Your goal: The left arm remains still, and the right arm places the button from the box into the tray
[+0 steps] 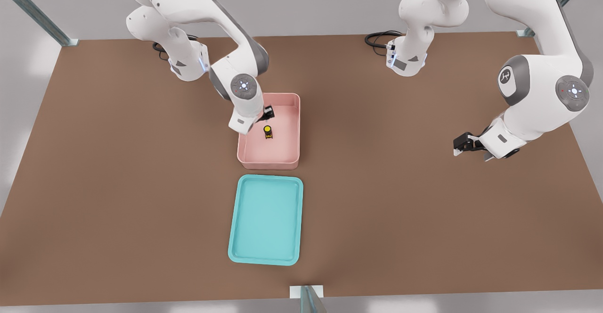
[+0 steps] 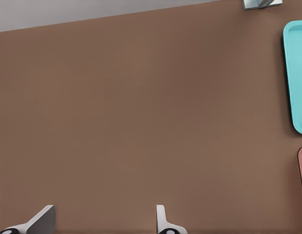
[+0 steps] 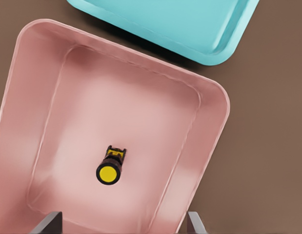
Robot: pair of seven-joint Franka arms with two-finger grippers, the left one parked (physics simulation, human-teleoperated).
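The pink box [image 1: 268, 164] stands mid-table, and the button [image 1: 267, 131], a yellow cap on a black body, stands upright on its floor. The teal tray [image 1: 266, 218] lies just in front of the box, with nothing in it. My gripper [image 1: 268, 111] hangs over the box's far part, slightly behind the button and not touching it. The right wrist view looks down on the button [image 3: 110, 170] inside the box [image 3: 205, 146], with the tray [image 3: 180, 24] beyond it. There the gripper [image 3: 122, 225] is open, its fingertips [image 3: 49, 223] spread wide with nothing between them.
The parked arm's hand [image 1: 465, 144] hovers over the brown table at the front view's right. Black cables [image 1: 377, 39] lie by the arm bases at the back. A metal post [image 1: 307, 299] stands at the front edge. The left wrist view catches the tray's edge [image 2: 298, 73].
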